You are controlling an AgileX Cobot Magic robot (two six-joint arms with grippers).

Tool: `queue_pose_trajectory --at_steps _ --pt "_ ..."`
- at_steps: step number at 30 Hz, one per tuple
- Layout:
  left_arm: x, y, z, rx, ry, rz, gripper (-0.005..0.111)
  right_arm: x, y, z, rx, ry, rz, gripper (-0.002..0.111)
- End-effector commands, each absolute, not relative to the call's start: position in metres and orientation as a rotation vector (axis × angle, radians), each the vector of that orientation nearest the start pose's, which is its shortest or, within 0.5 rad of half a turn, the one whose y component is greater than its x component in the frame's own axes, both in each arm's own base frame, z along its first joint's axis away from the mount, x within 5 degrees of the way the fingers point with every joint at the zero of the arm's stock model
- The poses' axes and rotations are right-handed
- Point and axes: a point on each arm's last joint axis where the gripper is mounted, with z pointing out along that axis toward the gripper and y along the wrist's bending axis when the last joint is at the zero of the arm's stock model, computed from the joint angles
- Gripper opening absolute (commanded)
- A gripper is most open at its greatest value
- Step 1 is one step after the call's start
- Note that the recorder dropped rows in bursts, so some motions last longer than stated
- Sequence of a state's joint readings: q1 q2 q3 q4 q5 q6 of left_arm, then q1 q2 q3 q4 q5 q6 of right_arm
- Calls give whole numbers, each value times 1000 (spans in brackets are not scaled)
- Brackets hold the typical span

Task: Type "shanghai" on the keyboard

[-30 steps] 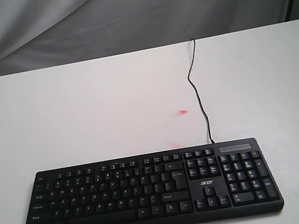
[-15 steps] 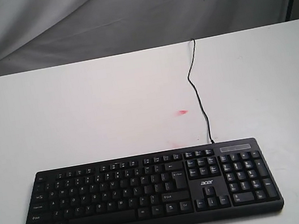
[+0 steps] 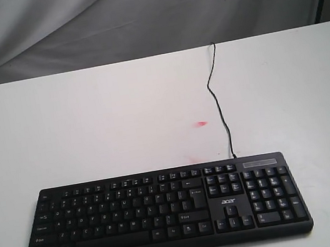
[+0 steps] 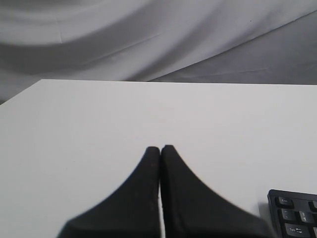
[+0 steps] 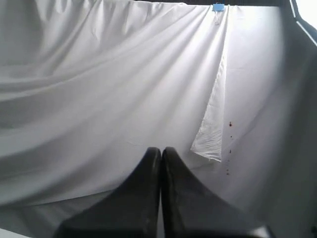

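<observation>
Here the keyboard [image 3: 164, 212] lies lengthwise left-right, number pad rightward.

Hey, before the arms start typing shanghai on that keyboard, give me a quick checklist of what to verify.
1. Keyboard flat on the table, keys up: ok.
2. Cable clear of the keys: ok.
3. Left gripper shut for poking single keys: ok.
4. Right gripper shut: ok.
5. Left gripper over the keys: not ok, it points at bare table with the keyboard off to one side.
6. Right gripper aimed at the keyboard: not ok, its camera shows only white cloth.
</observation>
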State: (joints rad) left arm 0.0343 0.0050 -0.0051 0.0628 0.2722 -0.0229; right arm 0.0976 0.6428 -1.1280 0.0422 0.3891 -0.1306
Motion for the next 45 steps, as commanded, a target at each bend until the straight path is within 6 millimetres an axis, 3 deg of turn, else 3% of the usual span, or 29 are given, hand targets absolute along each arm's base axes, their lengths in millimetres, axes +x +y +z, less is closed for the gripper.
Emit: queue_pose_trajectory --at_steps 1,6,13,16,20,26,33,45 --pt "55 3 189 -7 1749 63 1 94 10 519 -184 1401 -45 0" --pt "55 3 189 -7 1749 63 1 106 11 545 -223 1422 -82 0" --pt "55 3 189 -7 1749 63 1 135 19 564 -314 1505 -58 0" --pt "55 3 189 -7 1749 63 1 161 30 570 -435 1563 -10 0" --pt "55 3 189 -7 1749 63 1 190 33 575 -408 1515 6 0" --pt "55 3 189 -7 1749 63 1 197 34 580 -362 1444 30 0" --pt "55 3 189 -7 1749 63 1 215 36 571 -395 1490 29 0" --pt "55 3 189 -7 1749 63 1 279 55 516 -650 1724 96 0"
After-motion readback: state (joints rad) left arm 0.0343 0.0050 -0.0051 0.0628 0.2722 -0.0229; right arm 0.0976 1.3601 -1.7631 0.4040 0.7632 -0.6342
